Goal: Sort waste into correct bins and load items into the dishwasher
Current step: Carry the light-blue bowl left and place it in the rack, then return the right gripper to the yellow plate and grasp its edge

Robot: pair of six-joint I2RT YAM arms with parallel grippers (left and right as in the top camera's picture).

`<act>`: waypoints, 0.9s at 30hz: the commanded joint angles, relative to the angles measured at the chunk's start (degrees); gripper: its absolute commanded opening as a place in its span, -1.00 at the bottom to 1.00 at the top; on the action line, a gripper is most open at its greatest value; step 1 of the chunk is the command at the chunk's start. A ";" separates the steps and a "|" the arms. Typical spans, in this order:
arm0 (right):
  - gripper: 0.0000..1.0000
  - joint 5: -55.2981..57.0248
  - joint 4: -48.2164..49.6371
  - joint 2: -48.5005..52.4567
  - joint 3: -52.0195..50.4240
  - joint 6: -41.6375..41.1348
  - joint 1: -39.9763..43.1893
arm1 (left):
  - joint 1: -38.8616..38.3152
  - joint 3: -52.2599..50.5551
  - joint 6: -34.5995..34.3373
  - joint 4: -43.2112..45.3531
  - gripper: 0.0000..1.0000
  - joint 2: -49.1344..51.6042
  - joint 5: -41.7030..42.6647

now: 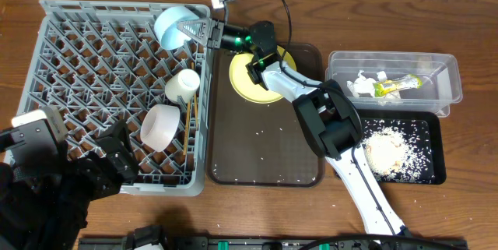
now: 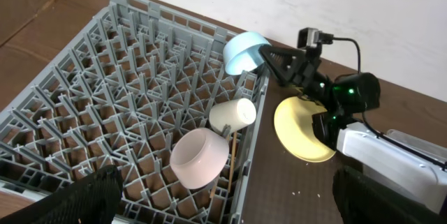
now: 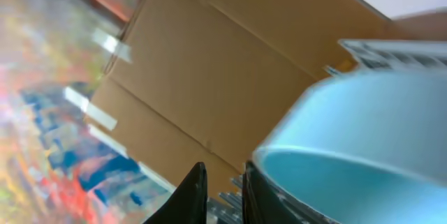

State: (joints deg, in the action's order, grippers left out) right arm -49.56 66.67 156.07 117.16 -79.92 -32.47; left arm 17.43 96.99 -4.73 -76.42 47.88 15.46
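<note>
— Light blue bowl point(image 1: 167, 22)?
— Tipped on edge at the grey rack's point(image 1: 85, 63) far corner, right gripper point(image 1: 187, 30) at its rim.
— Fingers?
— Slightly parted there; cannot tell whether gripping. Left gripper point(image 2: 225, 182) spread wide, holding nothing.

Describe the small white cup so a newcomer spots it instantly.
Find the large grey plastic dish rack, the biggest thing in view, then follow its right-hand edge. Between the light blue bowl at the far corner and the wider white shallow bowl nearer the front lies the small white cup, tipped on its side: the narrowest of the three.
</note>
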 commanded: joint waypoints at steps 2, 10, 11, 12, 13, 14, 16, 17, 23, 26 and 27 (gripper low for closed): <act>-0.67 -1.53 2.47 -1.51 0.33 -4.87 1.01 | 0.13 0.31 -0.50 0.20 0.94 0.02 -0.33; -0.95 -11.06 -3.39 -3.91 0.44 -4.61 1.73 | 0.13 0.28 -0.50 0.17 0.94 0.02 -0.35; -0.95 -12.31 -4.11 -4.66 0.44 -4.09 2.08 | 0.13 0.28 -0.50 0.17 0.94 0.02 -0.35; -0.93 -13.35 -5.60 -5.46 0.44 -3.21 2.43 | 0.13 0.31 -0.50 0.20 0.94 0.02 -0.33; -0.90 -14.45 -8.55 -6.69 0.44 -1.42 2.91 | 0.13 0.31 -0.50 0.20 0.94 0.02 -0.35; -0.88 -15.13 -11.67 -7.76 0.44 0.72 3.26 | 0.13 0.28 -0.50 0.17 0.94 0.02 -0.33; -0.83 -15.58 -21.31 -10.69 0.44 7.34 4.02 | 0.13 0.31 -0.50 0.20 0.94 0.02 -0.33; -0.81 -14.97 -28.33 -12.52 0.44 12.17 4.50 | 0.13 0.28 -0.50 0.20 0.94 0.02 -0.35; -0.37 19.12 -85.55 -26.75 0.44 49.37 8.02 | 0.13 0.31 -0.50 0.20 0.94 0.02 -0.33; 0.01 35.47 -100.87 -31.32 0.44 60.98 8.20 | 0.13 0.28 -0.50 0.17 0.94 0.02 -0.35; 0.09 38.66 -104.72 -32.09 0.44 63.45 8.17 | 0.13 0.28 -0.50 0.20 0.94 0.02 -0.35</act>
State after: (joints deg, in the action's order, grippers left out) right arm -31.73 -32.62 127.85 117.27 -36.25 -24.10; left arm 17.41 97.01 -4.73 -76.42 47.88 15.46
